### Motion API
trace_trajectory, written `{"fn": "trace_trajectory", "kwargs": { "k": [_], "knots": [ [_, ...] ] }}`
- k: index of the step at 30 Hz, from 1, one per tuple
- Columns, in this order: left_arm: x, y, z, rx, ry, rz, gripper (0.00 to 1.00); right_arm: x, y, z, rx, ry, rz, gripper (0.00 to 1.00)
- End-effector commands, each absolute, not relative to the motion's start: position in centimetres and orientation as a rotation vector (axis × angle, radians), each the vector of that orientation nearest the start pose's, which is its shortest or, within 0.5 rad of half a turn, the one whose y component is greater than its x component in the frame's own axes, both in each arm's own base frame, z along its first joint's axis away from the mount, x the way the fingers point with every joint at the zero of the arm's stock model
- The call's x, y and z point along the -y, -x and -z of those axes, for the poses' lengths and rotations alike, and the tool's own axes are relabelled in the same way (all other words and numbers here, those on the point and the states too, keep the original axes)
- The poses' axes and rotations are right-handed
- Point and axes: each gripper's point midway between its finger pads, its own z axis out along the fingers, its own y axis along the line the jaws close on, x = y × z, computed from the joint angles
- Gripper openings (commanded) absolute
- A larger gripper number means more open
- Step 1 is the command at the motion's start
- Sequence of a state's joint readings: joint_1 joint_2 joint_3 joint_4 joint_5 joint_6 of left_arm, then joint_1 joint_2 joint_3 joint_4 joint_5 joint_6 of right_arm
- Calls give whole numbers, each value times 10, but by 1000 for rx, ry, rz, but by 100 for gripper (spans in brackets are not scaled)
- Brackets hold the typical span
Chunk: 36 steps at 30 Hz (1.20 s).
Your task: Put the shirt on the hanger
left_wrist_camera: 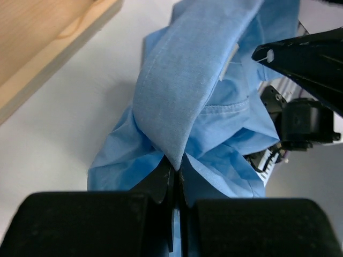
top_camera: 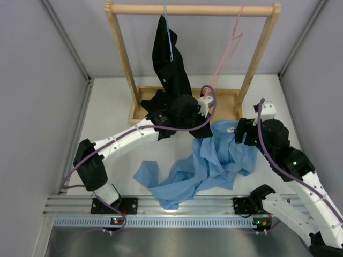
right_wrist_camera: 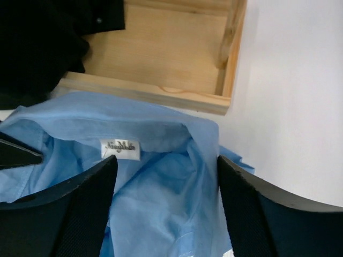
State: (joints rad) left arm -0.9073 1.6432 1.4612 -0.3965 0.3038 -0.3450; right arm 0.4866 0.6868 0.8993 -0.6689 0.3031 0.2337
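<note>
The light blue shirt (top_camera: 209, 160) lies crumpled on the table in front of the rack. My left gripper (top_camera: 203, 130) is shut on the tip of the shirt's collar (left_wrist_camera: 177, 107), pinched between the fingers (left_wrist_camera: 176, 170). My right gripper (top_camera: 239, 134) is open beside it. Its fingers (right_wrist_camera: 166, 160) straddle the collar at the white neck label (right_wrist_camera: 120, 148) without closing on the cloth. The pink wire hanger (top_camera: 225, 59) hangs from the right part of the rack's rod, its lower end against my left gripper's camera mount.
A wooden rack (top_camera: 193, 9) stands at the back, its base tray (right_wrist_camera: 161, 59) just behind the collar. A black garment (top_camera: 169, 59) hangs on a blue hanger left of the pink one. Grey walls close both sides.
</note>
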Motion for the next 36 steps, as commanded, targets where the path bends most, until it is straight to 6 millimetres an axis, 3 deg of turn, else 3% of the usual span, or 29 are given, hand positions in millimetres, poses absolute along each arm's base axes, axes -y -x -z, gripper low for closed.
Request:
{"fn": "trace_trajectory", "kwargs": {
  "k": [1, 3, 4, 7, 12, 17, 22, 28, 31, 36],
  "knots": [
    [415, -208, -258, -2058, -904, 1088, 0, -82, -220, -301, -1878, 178, -242, 73],
    [412, -206, -254, -2070, -898, 1070, 0, -89, -215, -319, -1817, 271, -275, 80],
    [408, -205, -255, -2071, -894, 1061, 0, -107, -207, -329, -1776, 380, -364, 82],
    [402, -202, -245, -2093, -905, 1024, 0, -136, -199, -335, -1745, 592, -471, 84],
    [398, -195, -247, -2090, -914, 1027, 0, -159, -206, -312, -1788, 798, -496, 86],
    [391, -189, -250, -2087, -924, 1042, 0, -179, -184, -293, -1716, 1045, -549, 82],
    [387, -175, -254, -2068, -968, 1091, 0, -179, -200, -293, -1634, 1032, -441, 81],
    [383, -163, -261, -2023, -1030, 1134, 0, -184, -211, -274, -1666, 1089, -372, 69],
    [384, -156, -266, -1998, -1066, 1172, 0, -192, -216, -272, -1660, 1090, -363, 57],
    [388, -160, -274, -1970, -1073, 1175, 0, -206, -212, -285, -1565, 1072, -424, 28]
  ]
}}
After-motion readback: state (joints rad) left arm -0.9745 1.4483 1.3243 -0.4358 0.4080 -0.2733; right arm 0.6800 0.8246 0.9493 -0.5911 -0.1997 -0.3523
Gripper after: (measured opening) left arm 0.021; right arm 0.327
